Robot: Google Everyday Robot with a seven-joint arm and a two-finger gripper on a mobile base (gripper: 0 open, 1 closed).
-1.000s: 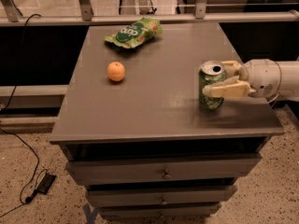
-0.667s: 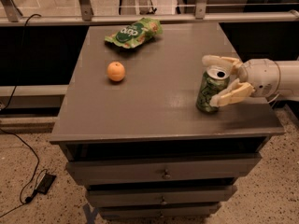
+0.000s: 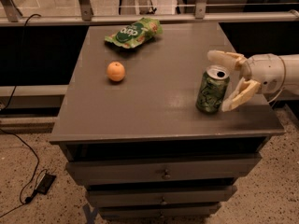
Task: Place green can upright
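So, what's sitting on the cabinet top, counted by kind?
Cans: 1, the green can
Fruit: 1, an orange
Bags: 1, a green snack bag
Total: 3
The gripper is open around the green can, at the right edge.

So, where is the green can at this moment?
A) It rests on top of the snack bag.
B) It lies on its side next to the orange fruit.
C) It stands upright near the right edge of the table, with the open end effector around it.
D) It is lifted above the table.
C: the green can stands on its base on the table, silver top up, and the end effector has one finger spread on each side of it.
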